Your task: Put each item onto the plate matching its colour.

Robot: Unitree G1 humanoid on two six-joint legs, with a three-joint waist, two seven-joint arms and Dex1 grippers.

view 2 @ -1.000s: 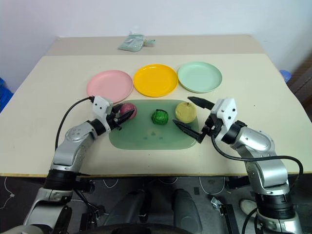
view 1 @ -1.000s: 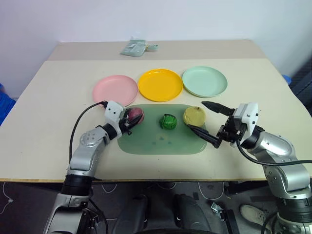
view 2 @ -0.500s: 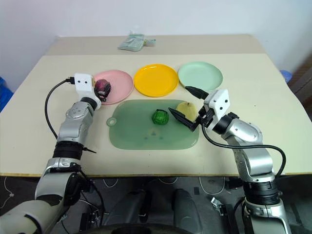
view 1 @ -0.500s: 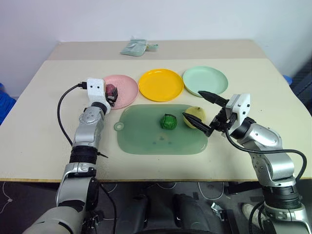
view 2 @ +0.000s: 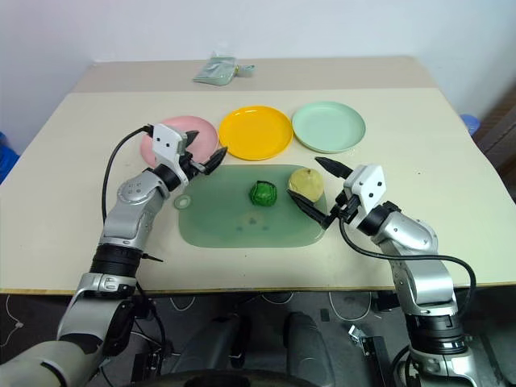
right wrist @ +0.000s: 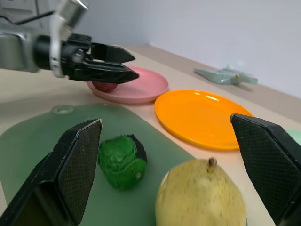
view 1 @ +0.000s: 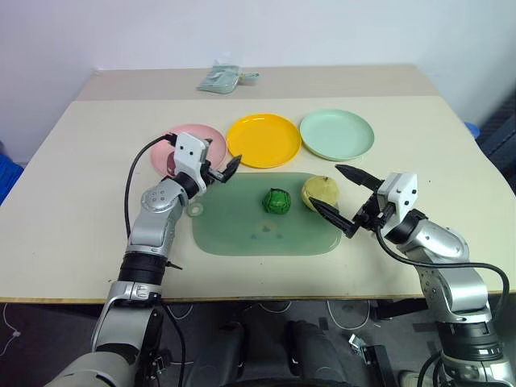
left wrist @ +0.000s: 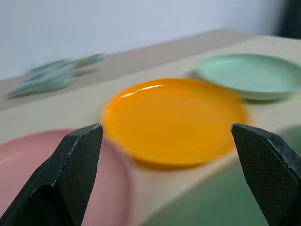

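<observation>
**Red item on pink plate; my left claw empty, right claw wide at the pear**

My left gripper [view 1: 219, 171] hangs with its jaws spread wide, holding nothing, over the near edge of the pink plate [view 1: 201, 135] and the far left corner of the green cutting board [view 1: 242, 234]. The dark red-purple item [right wrist: 104, 86] lies on the pink plate, behind that claw as my right wrist view shows it — apart from the fingers, not touching them. From my head views my own left hand covers most of it, so I cannot make out its exact spot on the plate.

My right gripper [view 1: 342, 201] also stands wide and empty. The pale yellow pear [view 1: 320, 192] lies on the board's right end, just beside its fingertips; I cannot tell whether a finger touches it. The dark green knobbly item [view 1: 277, 201] sits mid-board, well apart from both claws. The yellow plate [view 1: 264, 139] and the mint plate [view 1: 337, 133] are bare.

Against a second ago: my left claw was shut on the red item at the board's left end — the item now sits on the pink plate and the claw has let go. The pear and green item have not moved.
</observation>
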